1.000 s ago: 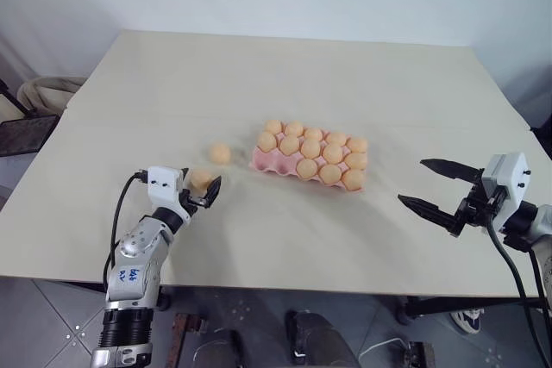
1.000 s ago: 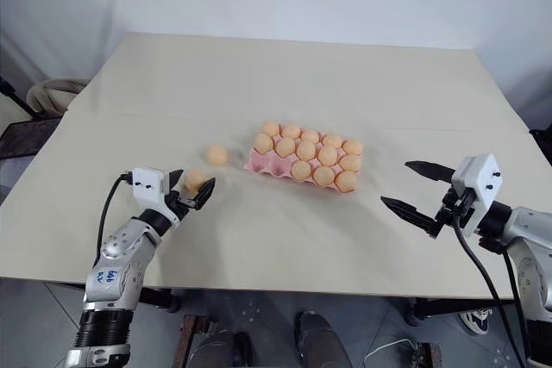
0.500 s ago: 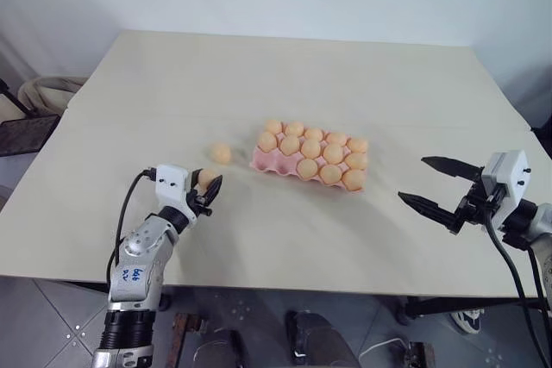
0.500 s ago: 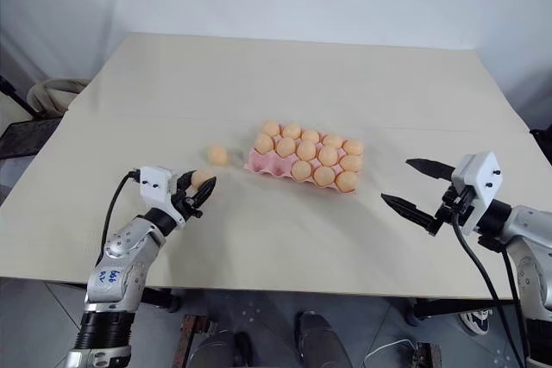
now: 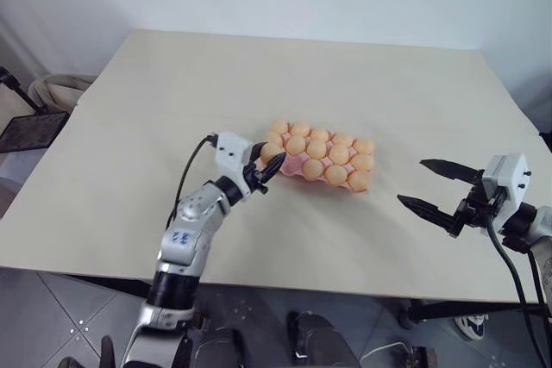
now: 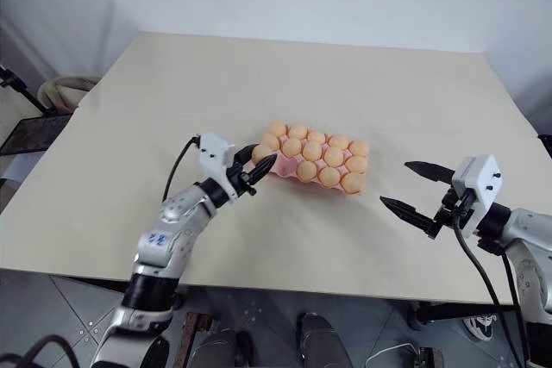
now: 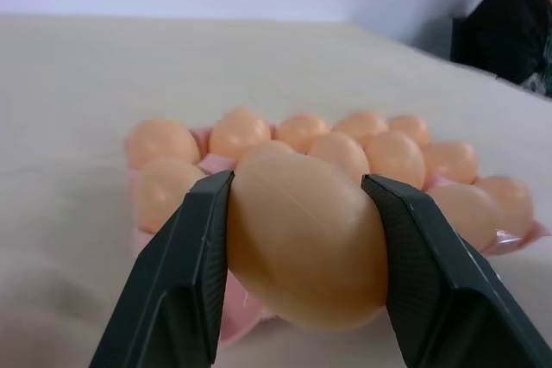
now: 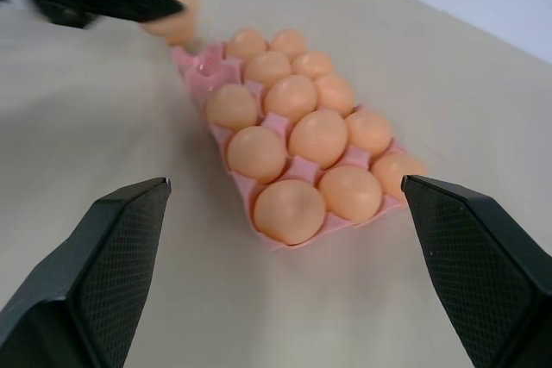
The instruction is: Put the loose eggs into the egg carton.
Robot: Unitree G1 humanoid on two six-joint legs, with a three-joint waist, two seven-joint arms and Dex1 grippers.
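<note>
My left gripper (image 5: 266, 164) is shut on a pale orange egg (image 7: 306, 239), which sits crosswise between the two black fingers (image 7: 185, 282). I hold it just above the table at the left end of the pink egg carton (image 8: 200, 65). Several eggs like it sit in rows in the carton's cups. Far off to the carton's right, near the table's front edge, my right gripper (image 5: 411, 181) points toward the carton. It stands wide open with nothing between its fingers (image 8: 112, 273).
The beige table (image 5: 285, 75) stretches bare behind the carton. A dark flat object (image 5: 34, 129) and a pale bundle (image 5: 53, 88) lie beyond the table's left edge. A person in dark clothes (image 7: 509, 23) sits past the right side.
My left gripper shut on a loose egg, lifted it and carried it right to the carton's left end. The right gripper stayed still and open.
</note>
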